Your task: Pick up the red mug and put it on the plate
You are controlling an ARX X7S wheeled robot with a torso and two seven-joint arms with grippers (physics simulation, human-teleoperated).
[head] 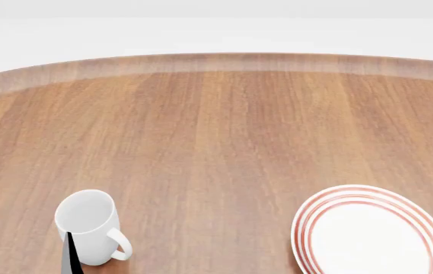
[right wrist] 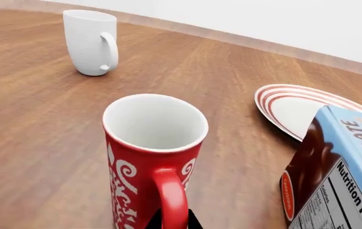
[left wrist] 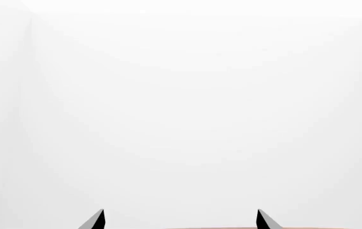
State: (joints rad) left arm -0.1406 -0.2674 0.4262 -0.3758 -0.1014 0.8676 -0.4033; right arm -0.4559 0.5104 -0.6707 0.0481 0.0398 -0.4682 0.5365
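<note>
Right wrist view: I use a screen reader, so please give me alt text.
A red mug stands upright on the wooden table, handle toward the camera. Behind it are a white mug and a red-ringed plate; a carton stands to its right.

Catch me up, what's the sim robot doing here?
It's going for the red mug, which stands upright on the table, apart from the plate. The right wrist camera sits close behind its handle; whether that gripper has closed is unclear. The left gripper is open, near a white mug. A carton stands beside the plate.
</note>
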